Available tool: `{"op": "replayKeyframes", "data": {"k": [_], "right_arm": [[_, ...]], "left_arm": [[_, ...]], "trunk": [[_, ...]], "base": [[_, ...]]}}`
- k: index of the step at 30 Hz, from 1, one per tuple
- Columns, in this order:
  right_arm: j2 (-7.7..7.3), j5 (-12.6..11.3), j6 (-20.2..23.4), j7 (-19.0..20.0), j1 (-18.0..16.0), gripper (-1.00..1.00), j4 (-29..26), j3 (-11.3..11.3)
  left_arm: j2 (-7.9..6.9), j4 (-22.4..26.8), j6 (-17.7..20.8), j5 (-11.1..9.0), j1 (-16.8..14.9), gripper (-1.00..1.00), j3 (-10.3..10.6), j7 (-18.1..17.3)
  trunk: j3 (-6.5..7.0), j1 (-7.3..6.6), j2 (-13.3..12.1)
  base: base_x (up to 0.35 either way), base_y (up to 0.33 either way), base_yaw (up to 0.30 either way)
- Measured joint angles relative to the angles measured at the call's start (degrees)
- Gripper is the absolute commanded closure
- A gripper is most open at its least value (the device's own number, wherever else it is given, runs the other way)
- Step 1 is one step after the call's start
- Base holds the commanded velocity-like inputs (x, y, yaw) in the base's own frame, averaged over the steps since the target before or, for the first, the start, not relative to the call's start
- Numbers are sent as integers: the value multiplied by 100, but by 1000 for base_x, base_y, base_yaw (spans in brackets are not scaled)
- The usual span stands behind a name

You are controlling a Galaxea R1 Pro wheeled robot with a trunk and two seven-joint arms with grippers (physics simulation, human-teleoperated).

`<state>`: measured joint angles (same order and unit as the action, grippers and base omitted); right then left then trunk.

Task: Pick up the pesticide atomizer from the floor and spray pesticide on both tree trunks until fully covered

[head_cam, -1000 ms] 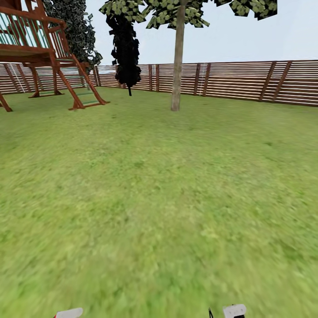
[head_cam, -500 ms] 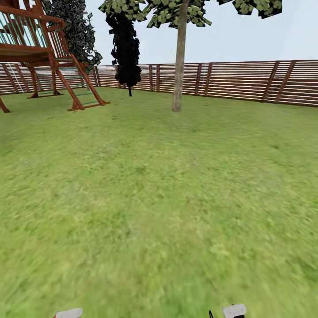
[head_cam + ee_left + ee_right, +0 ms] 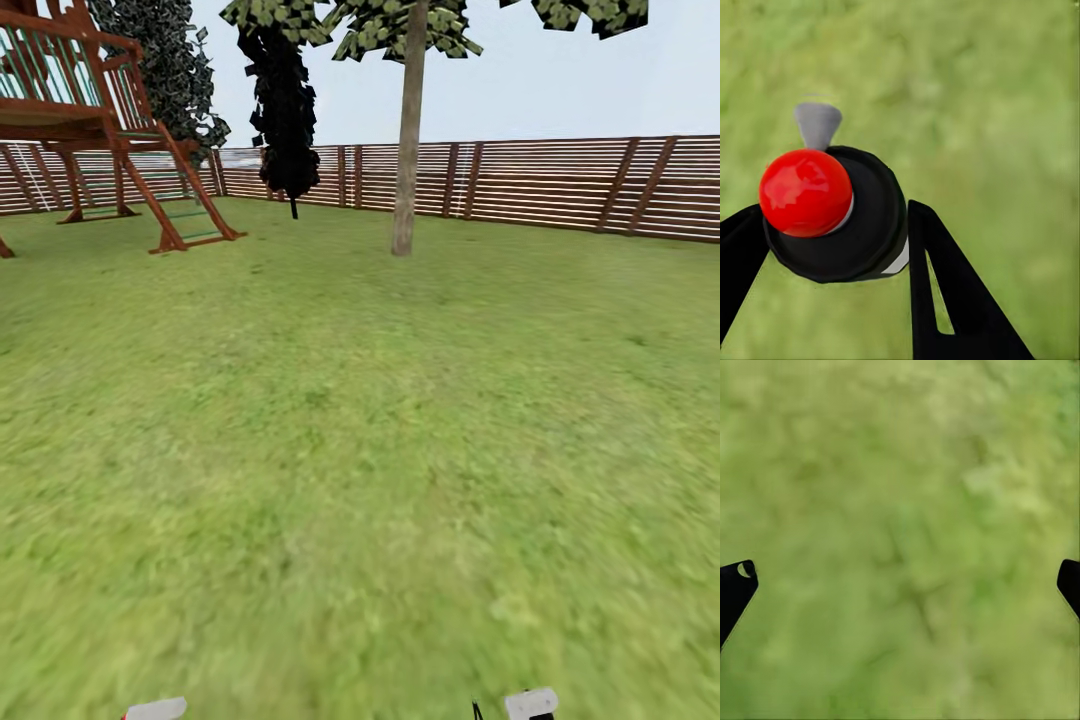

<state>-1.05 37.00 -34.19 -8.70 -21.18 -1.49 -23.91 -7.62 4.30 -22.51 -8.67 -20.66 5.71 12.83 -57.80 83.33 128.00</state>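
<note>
The pesticide atomizer (image 3: pixel 832 214) shows from above in the left wrist view: a black top with a red spot and a grey nozzle. My left gripper (image 3: pixel 832 229) is shut on it, one black finger (image 3: pixel 937 285) on each side, over blurred grass. My right gripper (image 3: pixel 900 577) is open above the lawn with nothing between its fingertips. In the head view one tree stands far ahead near the fence, and its pale tree trunk (image 3: pixel 406 150) rises straight to a leafy crown. Small white parts of my arms (image 3: pixel 530 703) peek in at the bottom edge.
Green lawn (image 3: pixel 360 450) stretches ahead to a brown slat fence (image 3: pixel 560 185). A red-brown wooden play frame with a ladder (image 3: pixel 120 130) stands at the far left. A thin-stemmed black-foliage tree (image 3: pixel 285 100) stands by the fence beside it.
The whole head view has crept forward and turned slightly; the tree and fence sit a little lower and further right. The arms hold the same pose.
</note>
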Motion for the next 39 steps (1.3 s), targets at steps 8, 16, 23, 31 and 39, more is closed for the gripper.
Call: {"op": "replayKeyframes", "data": {"k": [8, 16, 23, 31, 39], "right_arm": [[0, 0, 0, 0, 0, -100, 0, 0], [0, 0, 0, 0, -1, -100, 0, 0], [0, 0, 0, 0, -1, -100, 0, 0], [0, 0, 0, 0, 0, -100, 0, 0], [0, 0, 0, 0, 0, -100, 0, 0]], "left_arm": [[-2, 0, 1, -3, -3, 100, 0, 0], [-2, 0, 1, -3, -3, 100, 1, 0], [-2, 0, 1, -3, 1, 100, 0, 0], [-2, 0, 1, -1, -2, 100, 1, 0], [-2, 0, 1, -3, 0, 100, 0, 1]], "trunk": [[0, 0, 0], [0, 0, 0], [0, 0, 0], [0, 0, 0], [0, 0, 0]], "base": [[338, 0, 0], [338, 0, 0], [338, 0, 0], [338, 0, 0], [338, 0, 0]]}}
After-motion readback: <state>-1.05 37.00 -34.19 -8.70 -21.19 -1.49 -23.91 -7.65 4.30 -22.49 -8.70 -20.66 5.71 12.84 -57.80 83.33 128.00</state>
